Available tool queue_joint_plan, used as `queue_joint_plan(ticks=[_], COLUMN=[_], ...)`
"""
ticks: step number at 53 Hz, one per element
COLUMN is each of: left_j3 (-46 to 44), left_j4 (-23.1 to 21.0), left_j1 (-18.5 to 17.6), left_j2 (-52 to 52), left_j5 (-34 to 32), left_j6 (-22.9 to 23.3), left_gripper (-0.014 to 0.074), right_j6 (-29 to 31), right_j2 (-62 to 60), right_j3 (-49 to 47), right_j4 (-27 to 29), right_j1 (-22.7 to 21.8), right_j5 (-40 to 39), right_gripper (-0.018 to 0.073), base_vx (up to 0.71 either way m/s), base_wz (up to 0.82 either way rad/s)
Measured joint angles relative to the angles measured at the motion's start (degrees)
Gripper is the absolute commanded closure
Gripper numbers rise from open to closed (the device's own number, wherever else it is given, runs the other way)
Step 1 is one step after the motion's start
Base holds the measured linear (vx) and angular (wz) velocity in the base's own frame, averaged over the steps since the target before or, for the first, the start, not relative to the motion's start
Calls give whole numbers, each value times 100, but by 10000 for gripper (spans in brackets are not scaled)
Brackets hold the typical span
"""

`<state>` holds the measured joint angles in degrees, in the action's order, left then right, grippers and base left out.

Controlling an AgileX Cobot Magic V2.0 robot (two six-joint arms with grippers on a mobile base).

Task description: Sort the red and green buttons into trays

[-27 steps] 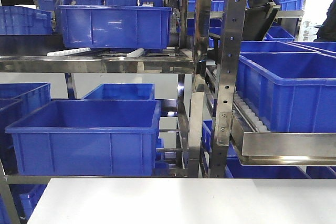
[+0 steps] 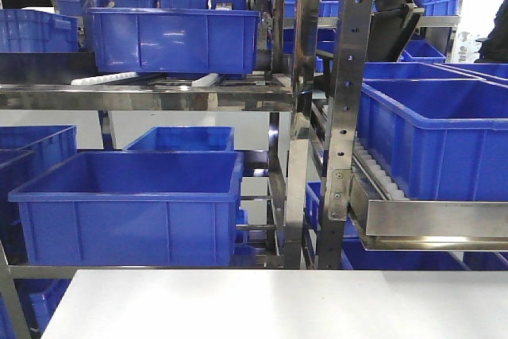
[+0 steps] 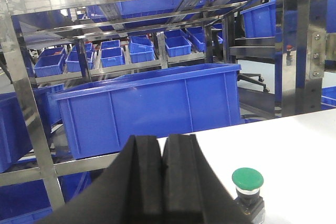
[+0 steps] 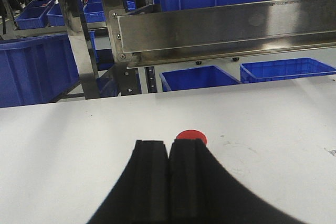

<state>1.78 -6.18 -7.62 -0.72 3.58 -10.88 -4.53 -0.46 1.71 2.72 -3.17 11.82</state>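
Note:
In the left wrist view the green button [image 3: 248,187], green cap on a dark blocky base, stands upright on the white table, right of my left gripper [image 3: 159,141]. That gripper's black jaws are pressed together and hold nothing. In the right wrist view the red button's cap [image 4: 192,135] peeks out just behind the right jaw of my right gripper [image 4: 168,145], which is shut and empty; the button's base is hidden. Neither tray is in view. The front view shows no gripper and no button.
Steel racks [image 2: 346,109] with deep blue crates [image 2: 131,206] stand behind the white table [image 2: 278,303]. A steel shelf rail [image 4: 226,27] juts over the table's far edge in the right wrist view. A large blue crate [image 3: 152,103] sits beyond the table's edge in the left wrist view.

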Motion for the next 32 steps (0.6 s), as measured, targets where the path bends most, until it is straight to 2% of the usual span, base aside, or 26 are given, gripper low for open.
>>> queue_joint_plan(ticks=[25, 32], left_j3=[0, 0], left_j4=[0, 0], left_j1=[0, 0], left_j2=[0, 0], left_j5=[-7, -253], left_j6=[0, 0], left_gripper=[602, 602], right_j6=[6, 6], right_j2=[0, 0], right_j3=[0, 5], right_j4=[-39, -39], right_j1=[0, 0], right_j5=[-9, -435], right_gripper=[573, 573], base_vx=[0, 0], base_wz=[0, 0])
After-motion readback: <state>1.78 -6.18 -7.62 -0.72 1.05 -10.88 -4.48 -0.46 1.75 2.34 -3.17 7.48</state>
